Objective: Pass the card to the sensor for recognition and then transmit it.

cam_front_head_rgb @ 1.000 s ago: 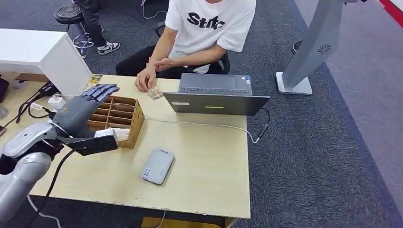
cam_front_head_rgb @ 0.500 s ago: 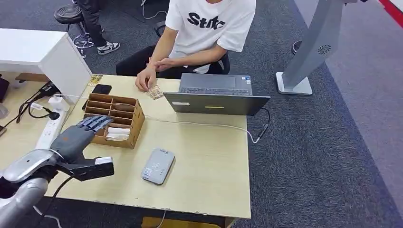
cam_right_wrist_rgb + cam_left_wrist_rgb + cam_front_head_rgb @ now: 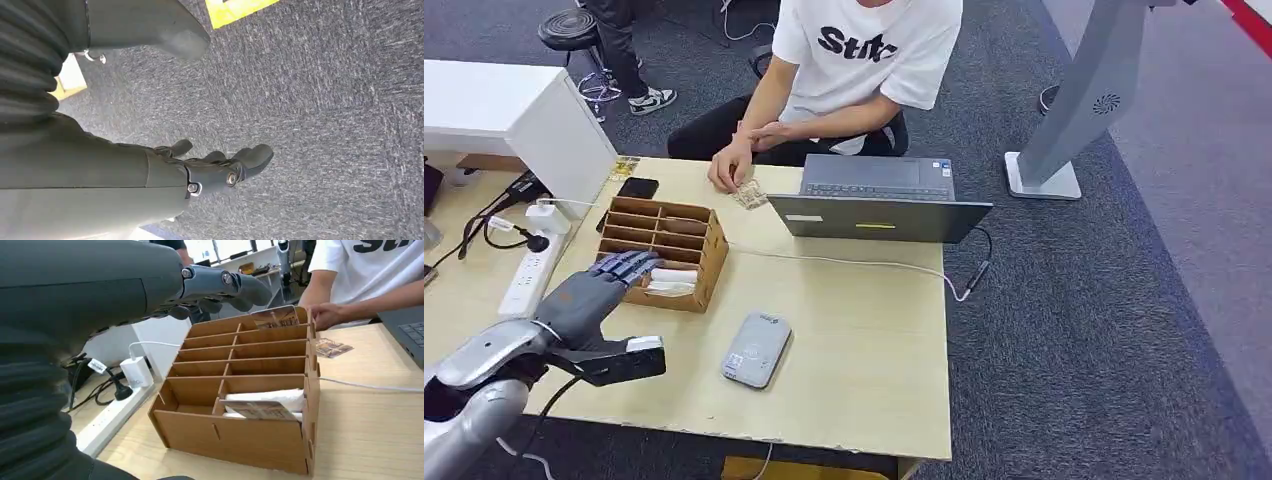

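A wooden divider box (image 3: 686,232) stands on the table's left part, with white packets and a patterned card lying in its nearest compartment. My left hand (image 3: 584,296) hovers at the box's near left corner, fingers stretched out and apart, holding nothing. In the left wrist view its fingers (image 3: 216,284) reach over the box (image 3: 260,440), above the packets (image 3: 261,409); another card (image 3: 276,316) stands upright at the far end. The grey card sensor (image 3: 756,350) lies flat to the right of my hand. My right hand (image 3: 205,172) hangs over carpet, empty, fingers loosely apart.
A person sits across the table, one hand (image 3: 727,174) resting beside a few loose cards (image 3: 749,195). An open laptop (image 3: 879,205) with a white cable sits at the back right. A phone (image 3: 637,187) lies behind the box and a power strip (image 3: 528,276) left of it.
My left hand has drawn back from over the box's far left side toward me and sunk lower, now at the box's near corner. Nothing else moved.
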`<state>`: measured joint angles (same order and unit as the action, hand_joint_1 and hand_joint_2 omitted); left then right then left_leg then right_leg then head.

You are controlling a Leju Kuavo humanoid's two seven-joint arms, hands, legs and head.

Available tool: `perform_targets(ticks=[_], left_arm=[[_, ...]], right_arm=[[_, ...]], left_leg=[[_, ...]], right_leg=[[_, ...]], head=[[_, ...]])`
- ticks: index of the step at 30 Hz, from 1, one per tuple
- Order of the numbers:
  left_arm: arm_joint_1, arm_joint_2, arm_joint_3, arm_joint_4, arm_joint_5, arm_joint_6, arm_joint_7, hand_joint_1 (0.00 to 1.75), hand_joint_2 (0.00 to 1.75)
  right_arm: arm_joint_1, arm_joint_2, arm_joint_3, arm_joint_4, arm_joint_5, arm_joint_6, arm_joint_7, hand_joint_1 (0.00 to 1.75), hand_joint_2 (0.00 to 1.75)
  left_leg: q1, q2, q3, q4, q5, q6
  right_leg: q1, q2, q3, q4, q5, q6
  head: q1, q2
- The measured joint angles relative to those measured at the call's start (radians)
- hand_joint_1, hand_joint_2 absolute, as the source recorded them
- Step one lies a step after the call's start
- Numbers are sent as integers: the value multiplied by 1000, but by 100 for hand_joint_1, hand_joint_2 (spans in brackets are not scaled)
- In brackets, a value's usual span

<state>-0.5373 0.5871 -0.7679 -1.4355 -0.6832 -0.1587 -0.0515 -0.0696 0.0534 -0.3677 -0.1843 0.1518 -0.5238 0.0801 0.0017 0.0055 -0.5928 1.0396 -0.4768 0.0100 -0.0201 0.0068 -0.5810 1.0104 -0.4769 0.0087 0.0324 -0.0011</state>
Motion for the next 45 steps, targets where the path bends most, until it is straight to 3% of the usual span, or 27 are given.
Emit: perform_targets(ticks=[5,7,10,12,17,26,41,43,44,45], left_arm=[[16,-18,-2,38,-27,29,6,0,175],[24,-37,-2,65,-89,92,30,0,175],[30,-99,11,130,-156,195,38,0,175],[37,-146,36,171,-167,219,32,0,175],[41,-209,84,241,-185,233,28,0,175],[44,-269,135,300,-241,251,16,0,175],[38,-307,170,348,-293,257,23,0,175],[34,-310,172,359,-301,260,32,7,175],[32,-311,172,363,-304,261,32,19,175],[32,-312,173,367,-307,264,32,47,175]], right_arm=[[0,2,0,0,14,2,0,0,175],[0,4,0,0,20,2,2,0,175],[-1,5,0,0,35,2,3,0,175],[-2,5,0,0,41,2,1,0,175],[-1,6,0,-1,51,3,1,0,175],[-1,6,-2,-1,66,4,2,0,175],[-1,6,-16,-1,80,5,2,0,175],[-1,6,-16,-1,83,8,3,0,175],[-1,6,-16,-1,83,8,5,0,175],[-1,6,-17,-1,84,10,5,0,175]], left_leg=[[0,0,0,0,0,0],[0,0,0,0,0,0],[0,-1,0,0,0,0],[0,-1,0,0,0,1],[0,-1,0,0,0,1],[0,-1,0,0,0,1],[0,-1,0,0,0,1],[0,-1,0,0,0,1],[0,-1,0,0,0,1],[0,-1,0,0,0,1]], right_leg=[[0,0,0,0,0,0],[0,0,0,0,0,0],[0,-2,1,0,0,0],[0,-1,1,0,0,0],[0,-1,1,0,0,0],[0,-1,1,0,0,0],[0,-1,1,0,0,0],[0,-1,1,0,0,0],[0,-1,1,0,0,0],[0,-1,1,0,0,0]], head=[[0,0],[0,0],[0,0],[0,0],[0,0],[0,0],[0,0],[0,0],[0,0],[0,0]])
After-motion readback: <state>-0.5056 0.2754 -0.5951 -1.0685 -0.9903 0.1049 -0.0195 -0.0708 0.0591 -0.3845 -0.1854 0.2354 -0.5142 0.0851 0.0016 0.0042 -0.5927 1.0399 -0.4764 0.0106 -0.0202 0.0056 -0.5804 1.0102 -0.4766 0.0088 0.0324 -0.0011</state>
